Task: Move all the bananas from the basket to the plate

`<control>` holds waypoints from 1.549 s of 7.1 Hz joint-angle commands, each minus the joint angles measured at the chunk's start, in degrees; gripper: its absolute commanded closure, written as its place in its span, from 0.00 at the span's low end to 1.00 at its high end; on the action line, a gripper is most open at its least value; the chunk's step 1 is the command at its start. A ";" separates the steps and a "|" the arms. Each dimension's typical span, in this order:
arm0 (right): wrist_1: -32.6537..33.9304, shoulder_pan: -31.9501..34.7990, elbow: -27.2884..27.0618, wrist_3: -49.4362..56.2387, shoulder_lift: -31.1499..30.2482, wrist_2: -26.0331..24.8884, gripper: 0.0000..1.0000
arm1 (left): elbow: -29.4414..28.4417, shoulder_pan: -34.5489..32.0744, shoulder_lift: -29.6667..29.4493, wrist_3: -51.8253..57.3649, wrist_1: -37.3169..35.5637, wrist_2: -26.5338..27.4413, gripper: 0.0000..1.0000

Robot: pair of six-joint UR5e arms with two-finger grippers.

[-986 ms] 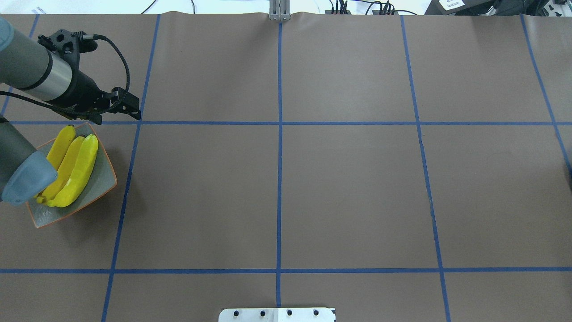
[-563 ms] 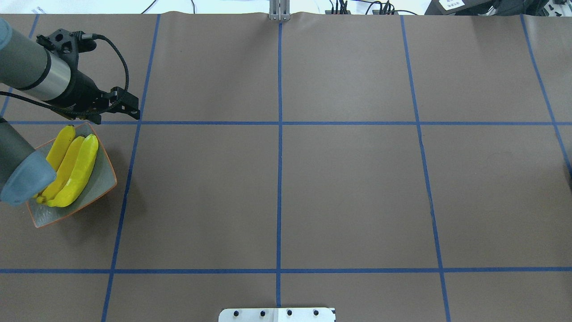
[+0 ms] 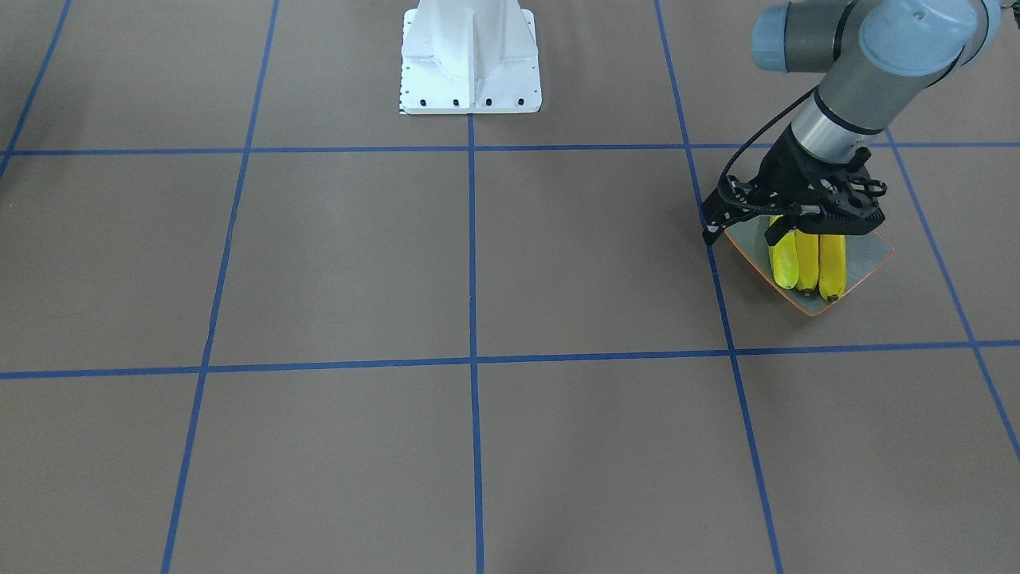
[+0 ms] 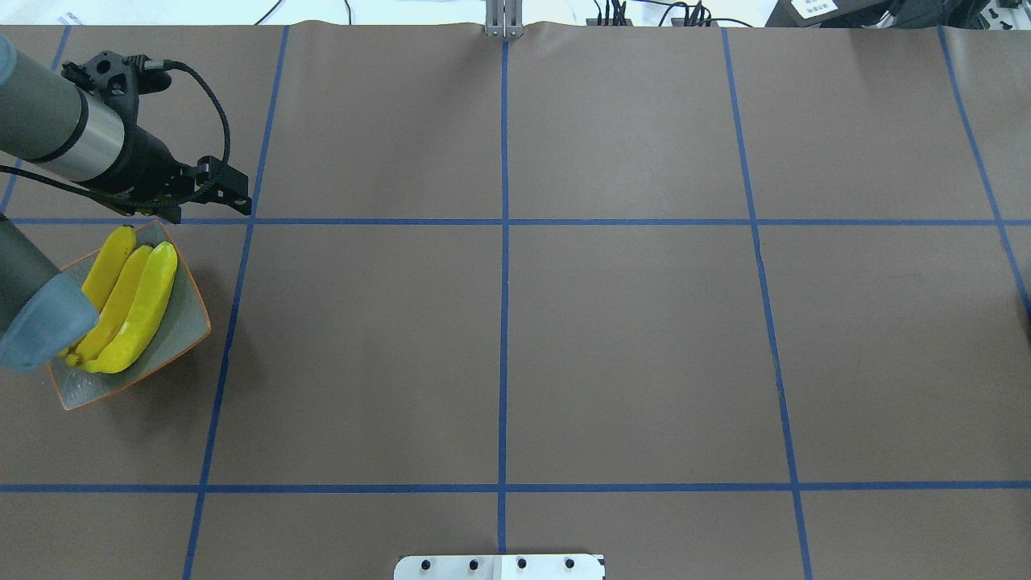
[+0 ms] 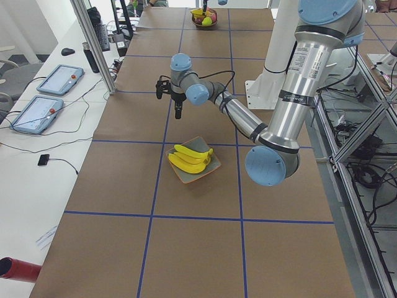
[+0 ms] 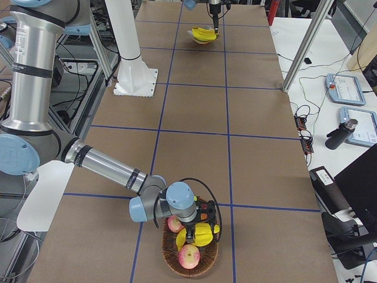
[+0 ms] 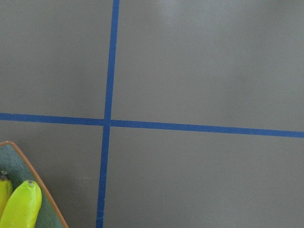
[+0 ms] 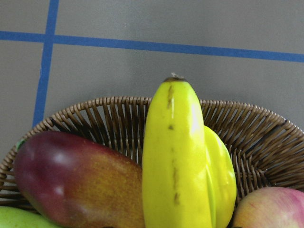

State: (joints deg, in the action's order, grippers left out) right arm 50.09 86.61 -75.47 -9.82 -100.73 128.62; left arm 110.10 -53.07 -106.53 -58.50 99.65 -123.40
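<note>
Beyond overhead view, banana in basket.

bench: matte brown, blue tape grid lines. plate: grey-green, thin orange-brown rim. bananas on it: bright yellow, greener toward tips, small dark ends. basket: brown woven wicker. basket banana: yellow, thin brown streaks, dark tip. red fruit: dark red fading to orange, possibly a mango. pink fruit: pink-yellow blush.
</note>
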 commanded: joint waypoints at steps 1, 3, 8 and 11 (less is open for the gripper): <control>0.10 -0.21 0.41 0.59 0.00 0.05 0.24 | 0.20 -0.02 0.09 -0.03 -0.07 0.00 0.00; 0.01 -0.21 1.46 3.91 -0.08 0.14 0.74 | 0.12 0.07 0.09 -0.03 -0.07 0.00 0.00; 2.72 3.47 -0.98 10.60 -0.17 7.15 1.00 | 0.03 0.16 -0.08 -0.12 0.02 0.09 0.00; 21.11 10.31 -10.62 22.26 0.87 7.17 1.00 | 0.03 0.16 -0.35 -0.12 0.02 0.00 0.00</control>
State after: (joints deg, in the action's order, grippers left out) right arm 62.02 93.97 -81.51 7.12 -100.66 135.74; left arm 110.09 -52.91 -106.80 -58.62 99.67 -123.37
